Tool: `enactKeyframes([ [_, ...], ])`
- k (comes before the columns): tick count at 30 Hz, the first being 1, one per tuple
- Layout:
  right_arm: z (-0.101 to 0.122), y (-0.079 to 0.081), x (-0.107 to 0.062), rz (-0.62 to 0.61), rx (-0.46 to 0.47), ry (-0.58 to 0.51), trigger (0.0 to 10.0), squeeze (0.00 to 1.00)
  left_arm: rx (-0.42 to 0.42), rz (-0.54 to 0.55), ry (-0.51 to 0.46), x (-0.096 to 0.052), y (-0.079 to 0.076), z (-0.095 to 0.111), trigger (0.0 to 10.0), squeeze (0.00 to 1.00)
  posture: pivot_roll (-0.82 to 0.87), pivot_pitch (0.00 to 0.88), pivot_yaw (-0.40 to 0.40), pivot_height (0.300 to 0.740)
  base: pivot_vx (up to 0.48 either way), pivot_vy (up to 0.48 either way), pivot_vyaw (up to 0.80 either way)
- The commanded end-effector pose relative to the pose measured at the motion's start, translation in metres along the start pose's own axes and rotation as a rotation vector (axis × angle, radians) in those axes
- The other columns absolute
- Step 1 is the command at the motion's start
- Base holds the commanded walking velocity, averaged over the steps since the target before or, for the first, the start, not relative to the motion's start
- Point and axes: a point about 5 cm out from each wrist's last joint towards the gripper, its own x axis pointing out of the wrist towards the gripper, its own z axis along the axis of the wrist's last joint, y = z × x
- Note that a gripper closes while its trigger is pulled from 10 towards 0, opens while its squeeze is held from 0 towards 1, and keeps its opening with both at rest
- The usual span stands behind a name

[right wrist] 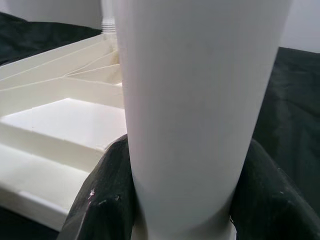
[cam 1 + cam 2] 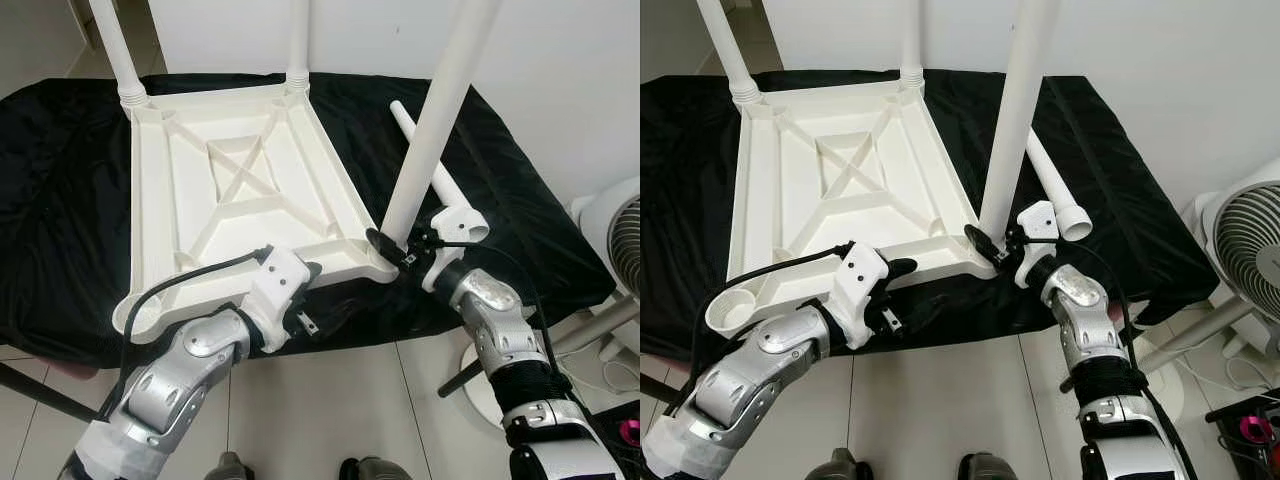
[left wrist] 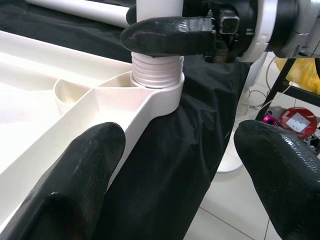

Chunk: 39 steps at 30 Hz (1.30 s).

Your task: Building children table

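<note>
My right tool (image 2: 392,247) grips the third leg (image 2: 437,118) in its near-right socket; my left tool (image 2: 309,300), open, flanks the tabletop (image 2: 235,190); the fourth leg (image 2: 432,172) lies loose.

- a black cloth (image 2: 60,200) is covering the whole work surface and draping down over its front edge
- a white fan (image 2: 1250,250) is standing on the floor off to the right, grille facing this way, just past the cloth's corner
- pale floor tiles (image 2: 330,410) are showing below the cloth's edge
- a white wall (image 2: 560,70) is running along behind everything
- something small and pink (image 2: 1252,428) is sitting on the floor bottom right, too small to tell what it is
</note>
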Motion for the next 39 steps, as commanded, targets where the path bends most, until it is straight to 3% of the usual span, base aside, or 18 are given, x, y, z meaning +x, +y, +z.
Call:
enactKeyframes([
  [1, -0.014, -0.002, -0.004, -0.041, 0.023, 0.078, 10.0, 0.0, -0.005, -0.07, 0.006, -0.001, -0.005, 0.0, 10.0, 0.0, 0.0, 0.078, -0.007, 0.74, 0.0, 0.0, 0.0],
  [4, -0.018, 0.003, 0.0, -0.127, 0.047, 0.093, 10.0, 0.0, -0.006, -0.068, 0.007, -0.002, -0.004, 0.001, 10.0, 0.0, 0.0, 0.082, -0.006, 0.74, 0.0, 0.0, 0.0],
  [10, -0.015, 0.021, 0.008, -0.167, 0.084, 0.059, 10.0, 0.0, -0.01, -0.071, 0.007, -0.002, -0.004, 0.001, 10.0, 0.0, -0.01, 0.085, -0.005, 0.74, 0.0, 0.0, 0.0],
  [12, -0.012, 0.03, 0.014, -0.251, 0.141, 0.033, 10.0, 0.0, -0.011, -0.072, 0.006, -0.002, -0.005, 0.0, 10.0, 0.0, -0.01, 0.088, -0.01, 0.74, 0.0, 0.0, 0.0],
  [21, -0.009, 0.052, 0.016, -0.577, 0.193, 0.041, 10.0, 0.0, -0.007, -0.051, 0.007, -0.003, -0.002, 0.0, 10.0, 0.0, 0.0, 0.087, -0.02, 0.74, 0.0, 0.0, 0.0],
  [28, -0.008, 0.067, 0.017, -0.533, 0.19, 0.047, 10.0, 0.0, -0.006, -0.037, 0.004, -0.004, 0.003, 0.002, 10.0, 0.0, -0.01, 0.086, -0.024, 0.74, 0.0, 0.0, 0.0],
  [33, -0.004, 0.065, 0.015, -0.527, 0.201, 0.028, 10.0, 0.0, 0.004, -0.025, 0.006, -0.003, 0.007, 0.001, 10.0, 0.0, -0.01, 0.084, -0.026, 0.74, 0.0, 0.0, 0.0],
  [34, -0.003, 0.062, 0.014, -0.528, 0.198, 0.013, 10.0, 0.71, 0.006, -0.022, 0.003, -0.003, 0.008, 0.002, 10.0, 0.0, -0.01, 0.083, -0.027, 0.74, 0.0, 0.0, 0.0],
  [35, -0.001, 0.061, 0.012, -0.531, 0.194, 0.005, 10.0, 0.71, 0.008, -0.02, 0.002, -0.003, 0.008, 0.002, 10.0, 0.0, -0.01, 0.083, -0.027, 0.74, 0.0, 0.0, 0.0],
  [36, 0.0, 0.058, 0.011, -0.517, 0.187, -0.012, 10.0, 1.0, 0.008, -0.018, 0.0, -0.003, 0.008, 0.002, 10.0, 0.0, -0.01, 0.081, -0.027, 0.74, 0.0, 0.0, 0.0],
  [39, 0.005, 0.054, 0.009, -0.44, 0.216, -0.054, 10.0, 1.0, 0.008, -0.015, -0.001, -0.003, 0.008, 0.002, 10.0, 0.0, -0.02, 0.079, -0.028, 0.74, 0.0, 0.0, 0.0],
])
